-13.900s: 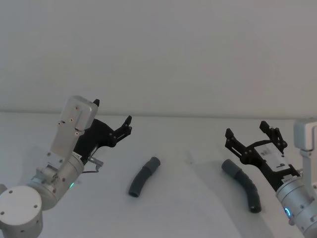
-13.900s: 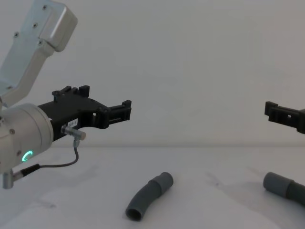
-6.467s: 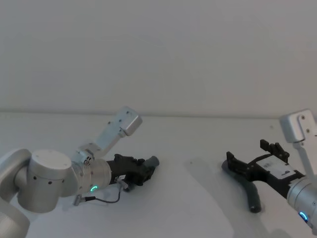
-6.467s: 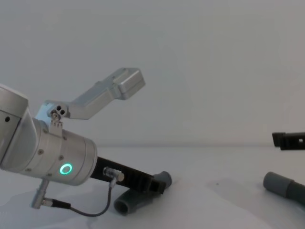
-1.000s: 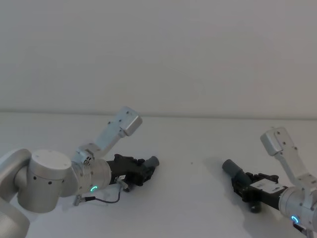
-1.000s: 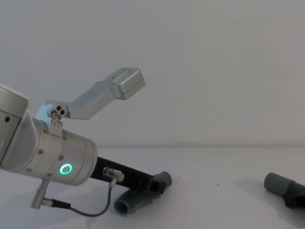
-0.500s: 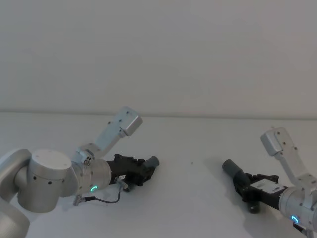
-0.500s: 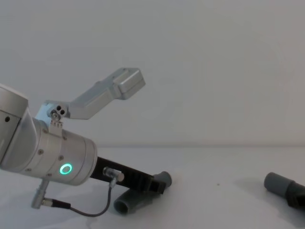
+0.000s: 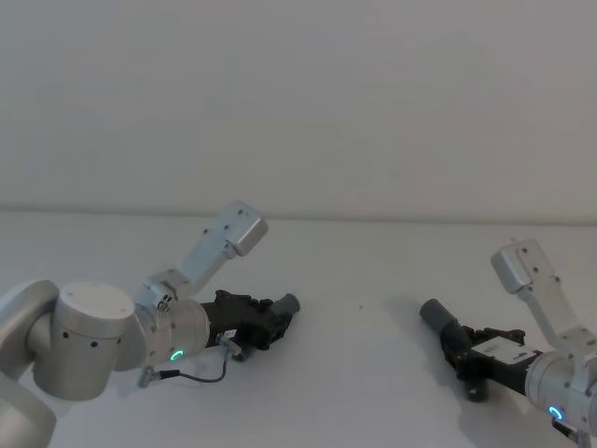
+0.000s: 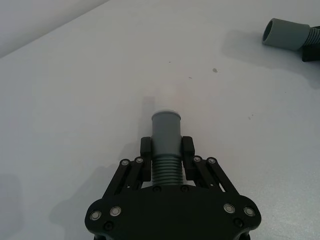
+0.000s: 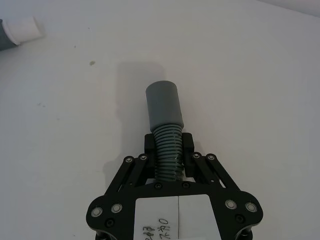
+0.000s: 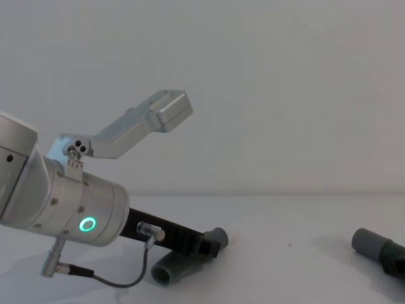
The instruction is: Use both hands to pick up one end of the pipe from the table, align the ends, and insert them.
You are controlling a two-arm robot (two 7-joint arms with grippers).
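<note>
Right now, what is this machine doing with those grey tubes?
A two-armed robot is set to join two grey pipe pieces. Its left tool is clamped on the ribbed part of the left pipe piece, and its right tool grips the right pipe piece the same way. Both pieces are low by the white table, far apart, not yet joined.

In the chest view the right pipe piece [image 12: 369,242] runs off the picture's edge. The left pincer [image 10: 166,146] hides the rear of the left pipe piece [image 10: 165,125]. The right pincer [image 11: 169,142] likewise covers the rear of its own piece.
</note>
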